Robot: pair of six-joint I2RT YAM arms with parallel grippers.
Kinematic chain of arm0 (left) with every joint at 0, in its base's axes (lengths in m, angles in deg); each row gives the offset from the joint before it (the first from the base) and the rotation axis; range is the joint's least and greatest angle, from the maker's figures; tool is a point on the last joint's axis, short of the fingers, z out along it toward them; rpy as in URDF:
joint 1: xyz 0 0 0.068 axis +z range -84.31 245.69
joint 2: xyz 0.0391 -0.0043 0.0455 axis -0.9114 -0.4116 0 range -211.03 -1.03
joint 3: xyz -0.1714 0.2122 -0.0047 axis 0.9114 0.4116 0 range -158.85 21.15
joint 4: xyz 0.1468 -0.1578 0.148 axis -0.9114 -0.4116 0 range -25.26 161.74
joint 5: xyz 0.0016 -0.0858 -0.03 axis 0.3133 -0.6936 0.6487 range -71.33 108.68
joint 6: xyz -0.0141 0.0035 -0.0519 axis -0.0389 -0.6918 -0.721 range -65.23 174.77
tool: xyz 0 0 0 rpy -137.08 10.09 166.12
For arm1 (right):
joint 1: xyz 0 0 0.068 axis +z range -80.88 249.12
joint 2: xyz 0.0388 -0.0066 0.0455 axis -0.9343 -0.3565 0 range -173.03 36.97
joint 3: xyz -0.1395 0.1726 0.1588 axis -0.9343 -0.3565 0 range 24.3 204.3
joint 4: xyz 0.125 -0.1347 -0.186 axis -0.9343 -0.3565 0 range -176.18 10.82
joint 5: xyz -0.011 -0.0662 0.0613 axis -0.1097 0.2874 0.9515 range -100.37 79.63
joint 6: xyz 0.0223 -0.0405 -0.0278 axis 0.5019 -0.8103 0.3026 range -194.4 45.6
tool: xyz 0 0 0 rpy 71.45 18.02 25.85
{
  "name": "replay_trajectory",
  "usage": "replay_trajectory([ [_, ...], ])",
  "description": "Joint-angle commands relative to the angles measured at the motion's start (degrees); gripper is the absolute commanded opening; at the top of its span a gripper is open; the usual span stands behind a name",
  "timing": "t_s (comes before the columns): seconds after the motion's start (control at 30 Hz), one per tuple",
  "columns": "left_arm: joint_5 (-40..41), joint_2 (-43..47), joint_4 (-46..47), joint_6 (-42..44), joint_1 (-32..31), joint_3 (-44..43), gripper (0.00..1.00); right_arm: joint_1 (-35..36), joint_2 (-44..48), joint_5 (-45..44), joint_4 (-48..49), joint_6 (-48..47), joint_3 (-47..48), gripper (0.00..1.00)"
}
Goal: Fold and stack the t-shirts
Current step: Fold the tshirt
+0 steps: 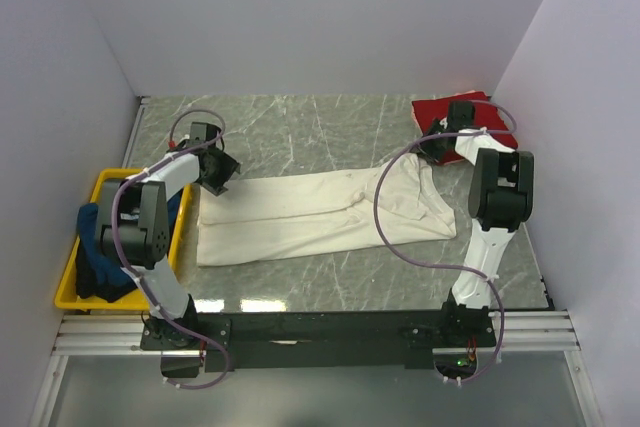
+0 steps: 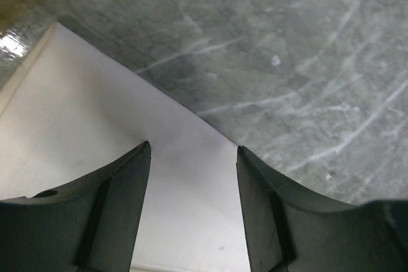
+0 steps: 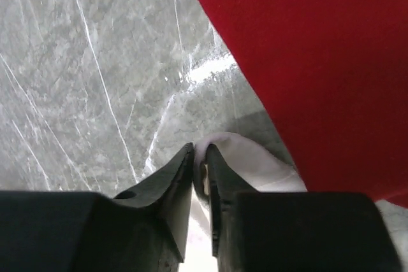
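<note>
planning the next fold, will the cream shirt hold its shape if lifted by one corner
Probably floppy: the cream shirt lies flat with soft wrinkles, and the right jaws pinch a small bunched fold of it. Likely it drapes and drags on the marble table rather than lifting whole.

Table [image 1: 300,127]: grey marble-look top with white veins, fills the middle of the top view. There's a glare patch [image 1: 258,304] at its 6 o'clock edge. Yellow tray [image 1: 68,292] sits at the table's 8 o'clock, long side running 12 to 6. Plain white walls box it in: left wall [image 1: 50,97] at 9 o'clock, back wall [image 1: 320,17] at 12, right wall [image 1: 590,147] at 3. Silver rails [image 1: 100,332] and a black crossbar [image 1: 320,329] run along 6 o'clock.
</note>
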Motion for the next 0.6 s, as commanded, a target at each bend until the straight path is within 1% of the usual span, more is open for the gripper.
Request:
replay_trajectory([
  [0.0, 2.7, -1.4, -0.5, -1.2, 0.0, -1.3, 0.61, 0.3, 1.4, -0.2, -0.3, -0.2, 1.6, 0.2],
  [0.03, 3.1, -1.9, -0.5, -1.3, 0.1, -1.2, 0.61, 0.3, 2.5, -0.3, -0.2, -0.1, 1.0, 0.18],
  [0.07, 3.5, -2.1, -0.5, -1.6, 0.1, -0.8, 0.61, 0.3, 3.0, -1.2, -0.3, 0.3, -0.2, 0.12],
  [0.17, 3.7, -2.8, -0.5, -2.0, 0.3, -0.4, 0.61, -0.1, 6.3, -3.2, 0.1, 0.9, -3.2, 0.03],
  [0.3, 4.4, -3.9, -0.8, -2.1, 0.9, -0.3, 0.61, -0.4, 13.3, -7.8, 1.3, 1.6, -8.1, 0.01],
  [0.43, 4.0, -5.7, -1.1, -2.3, 1.6, -0.4, 0.6, -0.7, 20.2, -14.5, 0.5, 1.0, -11.3, 0.01],
  [0.57, 3.7, -6.8, -1.3, -2.4, 1.7, -1.1, 0.6, -1.6, 22.3, -17.5, -0.2, 0.2, -13.4, 0.0],
])
